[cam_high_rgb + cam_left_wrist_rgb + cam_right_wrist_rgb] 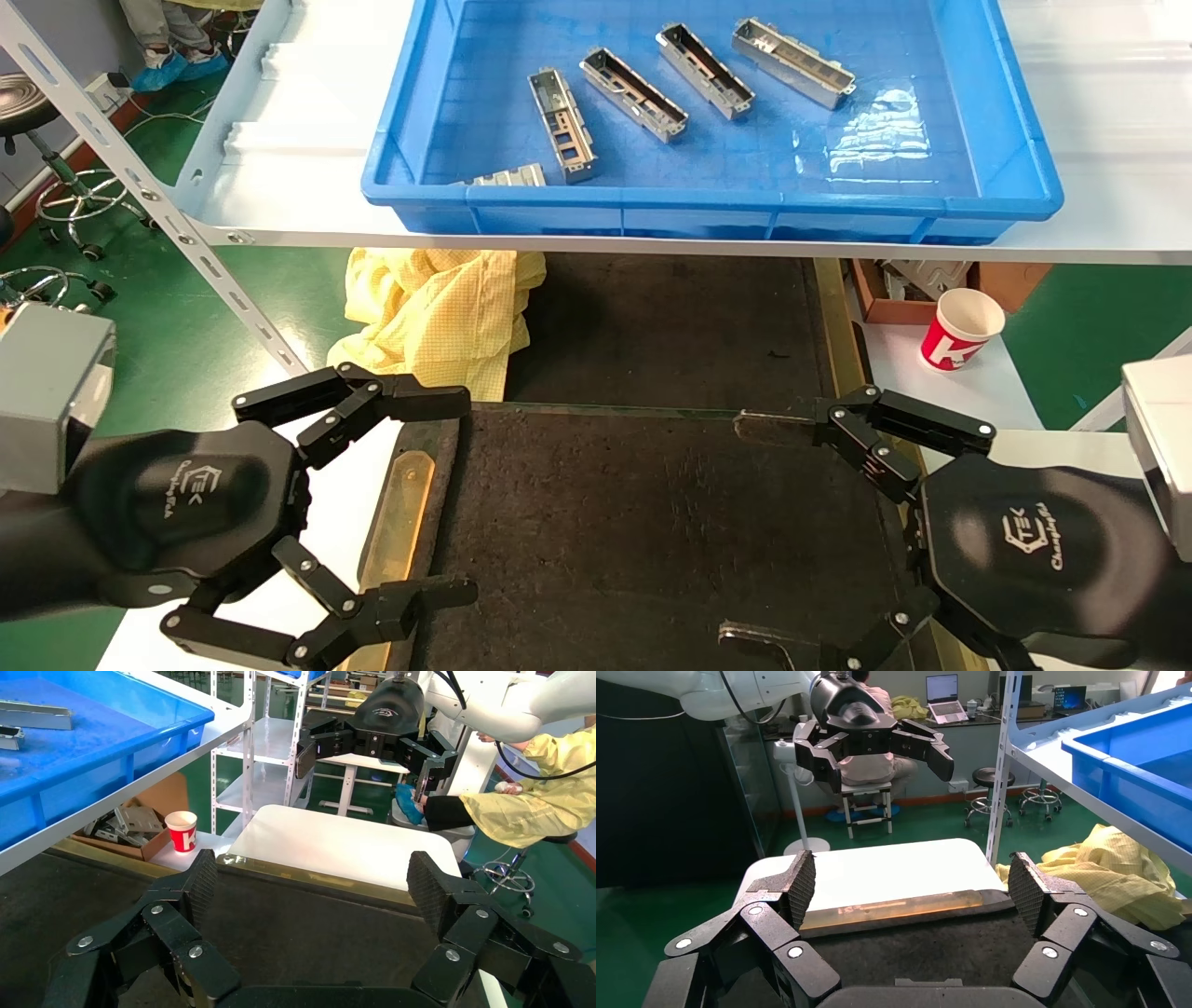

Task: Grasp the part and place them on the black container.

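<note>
Several silver-grey parts lie in the blue bin on the shelf at the far side; the part nearest the left lies beside another. Two parts also show in the left wrist view. The black container lies low in front of me with nothing on it, brass strips along its sides. My left gripper hangs open over its left edge. My right gripper hangs open over its right edge. Neither holds anything. The wrist views show each gripper, left and right, wide open above the container.
The blue bin sits on a white shelf above and beyond the container. A yellow cloth lies under the shelf at the left. A red-and-white paper cup and a cardboard box stand at the right. A slanted shelf upright runs at the left.
</note>
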